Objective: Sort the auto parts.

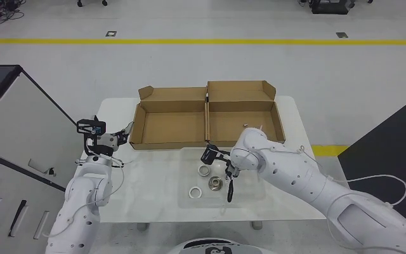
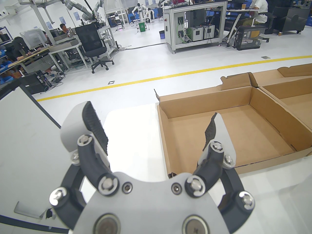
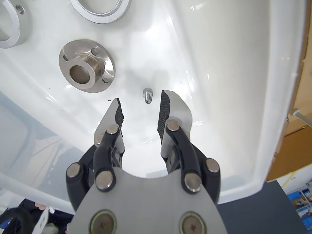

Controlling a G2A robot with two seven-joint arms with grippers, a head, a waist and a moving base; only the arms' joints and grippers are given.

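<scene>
Right pincer (image 3: 140, 96) gapes over screw (image 3: 147, 96)

My left gripper (image 2: 156, 127) hangs over the white desk (image 2: 131, 132), its fingers (image 2: 93, 120) spread wide apart; just past them an open cardboard box (image 2: 273, 120) sits on the desk, its near wall close below one fingertip and its brown floor in plain sight; a second cardboard box (image 2: 292, 101) stands against its far side wall, touching it; beyond the desk's edge a yellow line (image 2: 170, 75) crosses the pale floor; farther off stands a black office chair (image 2: 95, 47).
</scene>
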